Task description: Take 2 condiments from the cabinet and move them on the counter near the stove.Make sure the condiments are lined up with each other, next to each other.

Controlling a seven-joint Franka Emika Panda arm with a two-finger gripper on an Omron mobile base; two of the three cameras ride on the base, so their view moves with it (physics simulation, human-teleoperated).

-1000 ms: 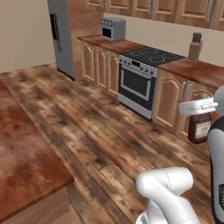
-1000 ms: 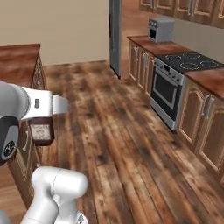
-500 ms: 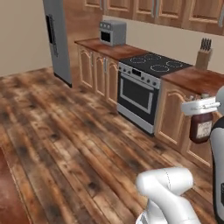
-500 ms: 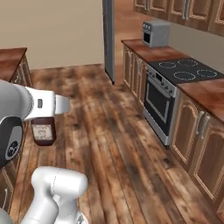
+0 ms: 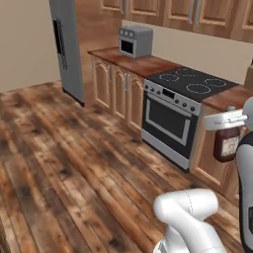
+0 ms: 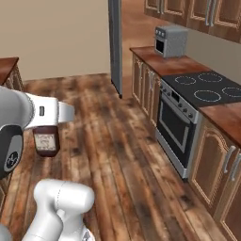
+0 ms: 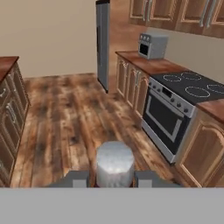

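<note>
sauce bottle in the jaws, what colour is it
Dark brown sauce bottle with a pale label, clearest in the right base view.

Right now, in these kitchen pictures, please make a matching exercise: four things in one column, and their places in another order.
Things:
1. sauce bottle
2. toaster oven
3. stove
4. refrigerator

Places:
A. on the counter, left of the stove
B. between two stretches of counter
C. held in the pincer
D. at the counter's far end

Pairs: 1-C, 2-A, 3-B, 4-D
</note>
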